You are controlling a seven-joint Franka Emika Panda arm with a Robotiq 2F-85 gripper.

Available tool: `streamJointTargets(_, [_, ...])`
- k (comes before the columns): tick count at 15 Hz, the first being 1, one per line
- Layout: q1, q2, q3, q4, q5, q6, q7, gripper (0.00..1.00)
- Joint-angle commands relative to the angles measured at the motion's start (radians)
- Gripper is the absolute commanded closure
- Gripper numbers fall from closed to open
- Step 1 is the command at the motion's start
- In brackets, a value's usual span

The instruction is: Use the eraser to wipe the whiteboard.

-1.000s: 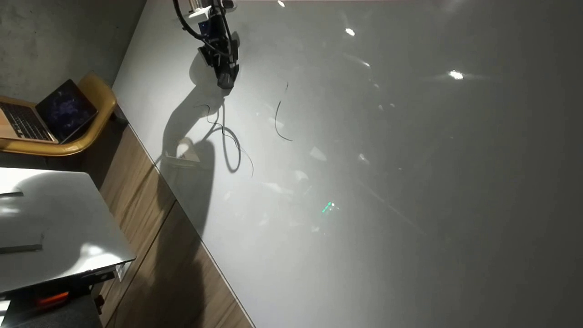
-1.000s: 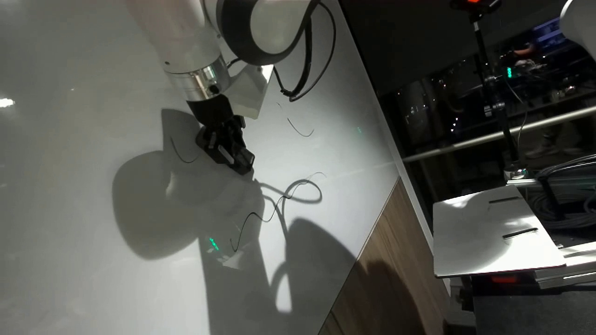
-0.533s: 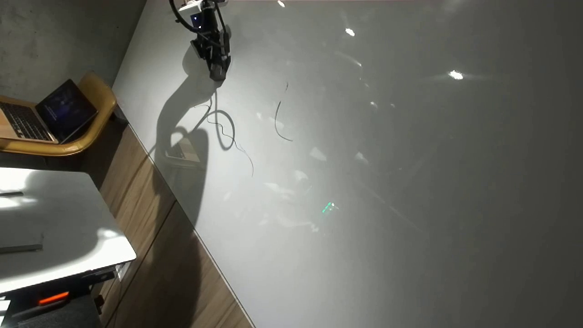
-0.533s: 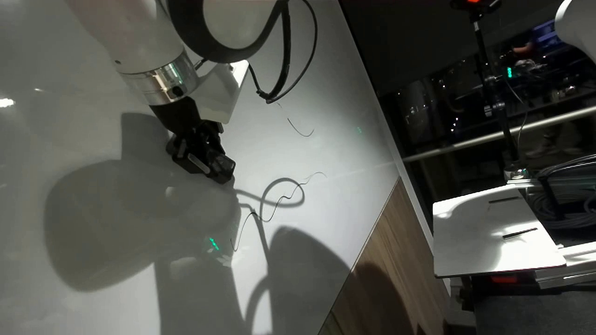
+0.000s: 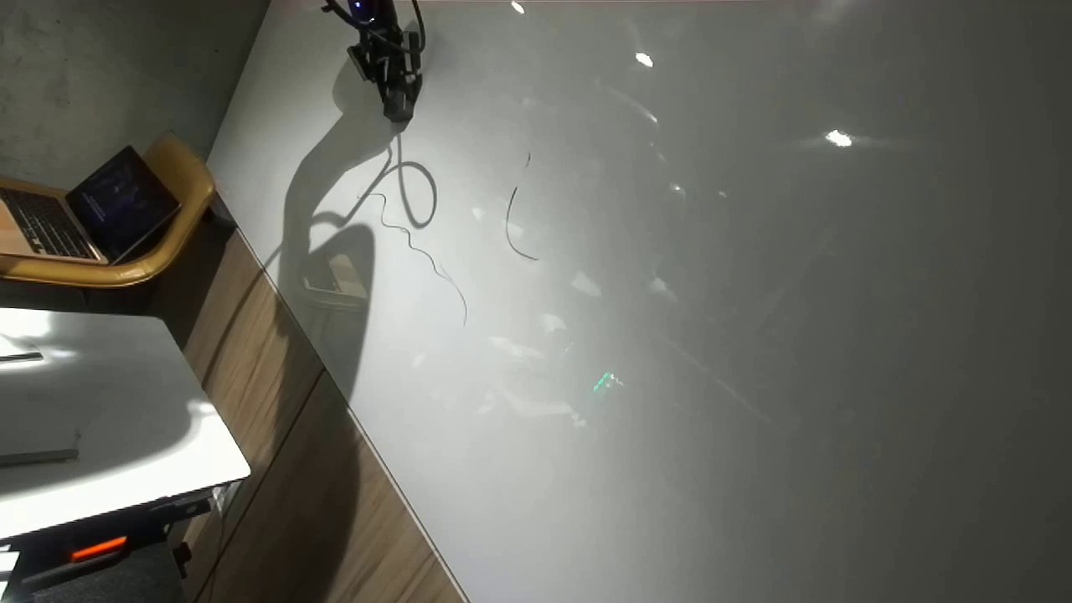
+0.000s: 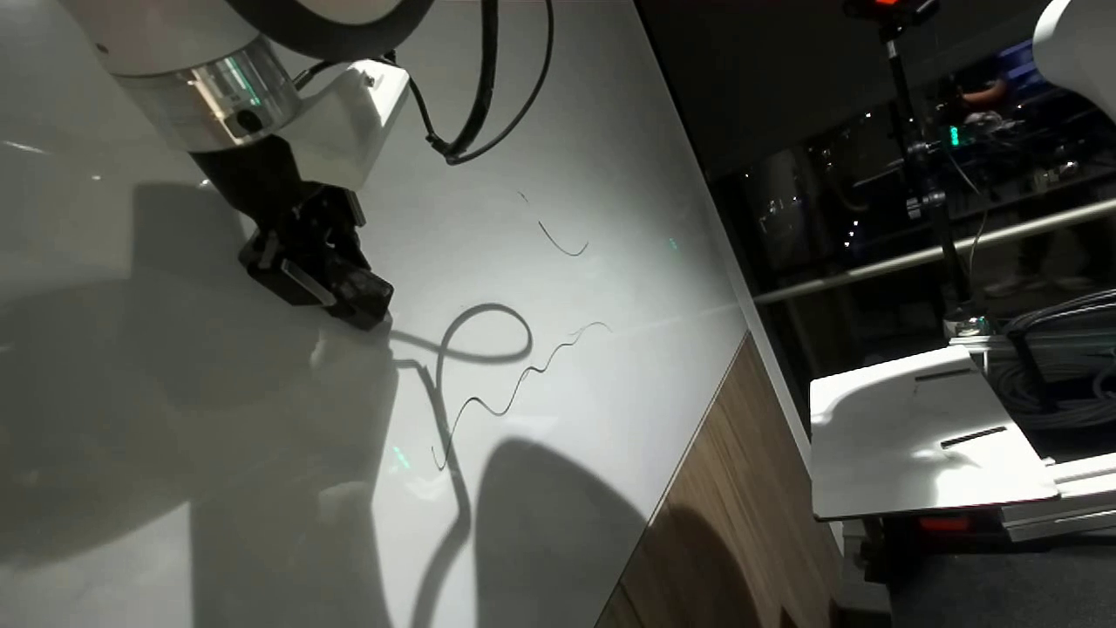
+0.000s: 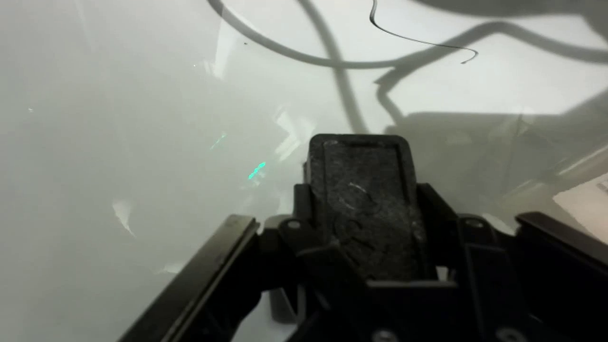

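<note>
Our gripper (image 7: pixel 365 204) clasps the eraser (image 7: pixel 363 190) by its long sides, probably best; we expect it light, stiff. In the wrist view, a pen line (image 7: pixel 408 38) lies toward one o'clock.

No legible text, faint markings (image 7: pixel 357 199) on the eraser (image 7: pixel 368 209), too unclear to read

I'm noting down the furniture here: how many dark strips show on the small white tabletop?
2: in an exterior view, the upper dark strip lies near the top edge of the white tabletop, the lower dark strip right of its middle. Glare might hide fainter ones.
</note>
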Motion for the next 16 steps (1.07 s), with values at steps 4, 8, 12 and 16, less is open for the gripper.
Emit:
streamJointTargets(4, [-0.081,-0.007,-0.051,0.007,-0.030,0.101,-0.061,0.70])
streamJointTargets(8, [-0.119,-0.116,-0.058,-0.121,-0.019,0.102,-0.005,0.70])
streamJointTargets(12, [-0.180,-0.232,-0.082,-0.266,-0.009,0.139,0.056,0.70])
streamJointTargets(16, [-0.262,-0.342,-0.111,-0.404,-0.003,0.213,0.092,0.70])
